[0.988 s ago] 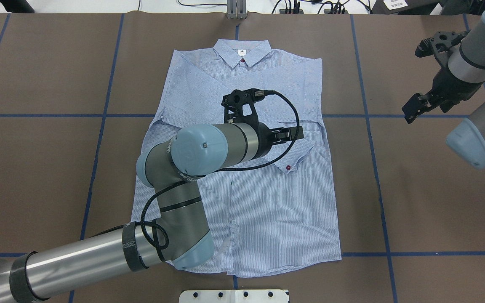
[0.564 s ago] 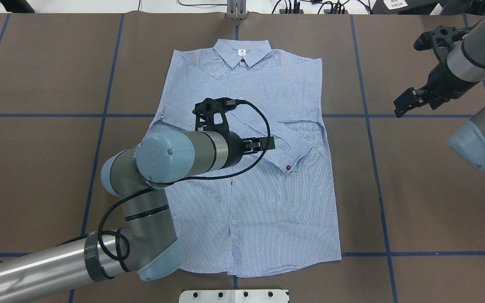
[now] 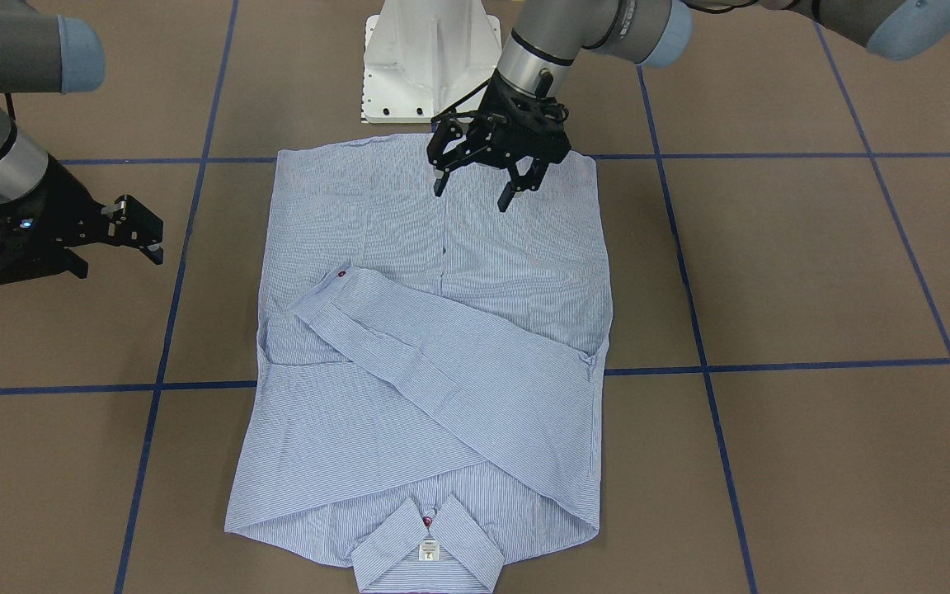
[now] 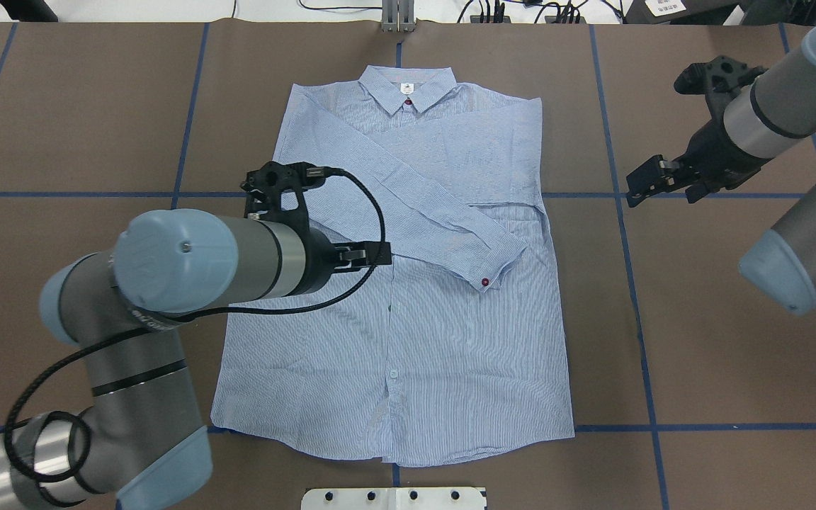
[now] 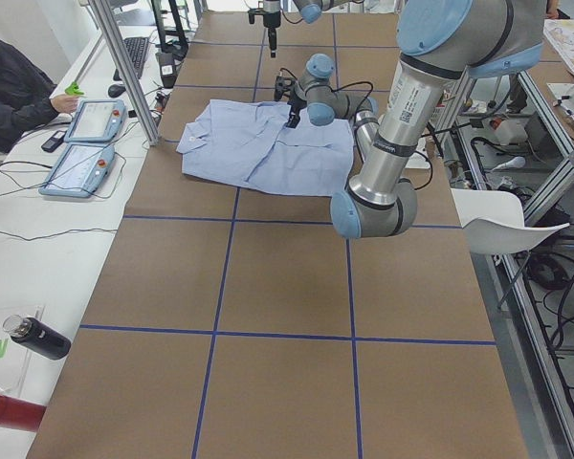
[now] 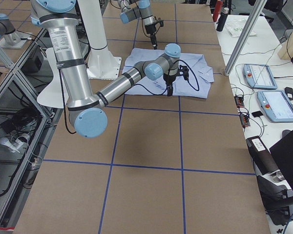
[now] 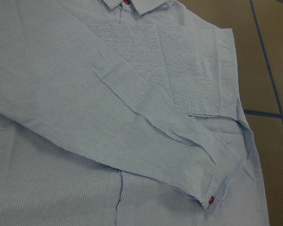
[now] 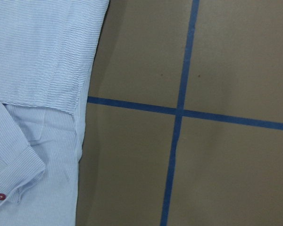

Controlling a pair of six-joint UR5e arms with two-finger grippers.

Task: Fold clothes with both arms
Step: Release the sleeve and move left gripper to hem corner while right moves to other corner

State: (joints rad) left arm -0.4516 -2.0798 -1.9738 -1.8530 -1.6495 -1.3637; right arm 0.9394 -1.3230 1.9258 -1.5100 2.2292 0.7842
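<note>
Reaching in from 8 o'clock in the overhead view, the left arm (image 4: 238,258) lies over the shirt's 9 o'clock edge and hides that side seam and part of the front. Its jaws stand apart and hold nothing. They hang above the button placket, and the front-facing view shows them clear of the cloth.

At the centre, the striped button-up shirt (image 4: 450,354) lies flat and front-up on the brown counter (image 4: 698,319). Its collar (image 4: 408,85) sits at 12 o'clock and its hem at 6 o'clock. One sleeve crosses the chest diagonally from the 10 o'clock shoulder. Its cuff (image 4: 496,265) ends toward 3 o'clock, with a red button (image 4: 485,282) showing. The other sleeve is folded in from the 2 o'clock shoulder and runs under the first, so its cuff is hidden. The white neck label (image 4: 406,88) is too small to read.

At 3 o'clock, the right arm (image 4: 755,127) is cut off by the frame edge. Its jaws are apart and hold nothing, over bare counter near a blue tape line (image 4: 635,304), just beside the shirt. Neither wrist view shows its own jaws.
</note>
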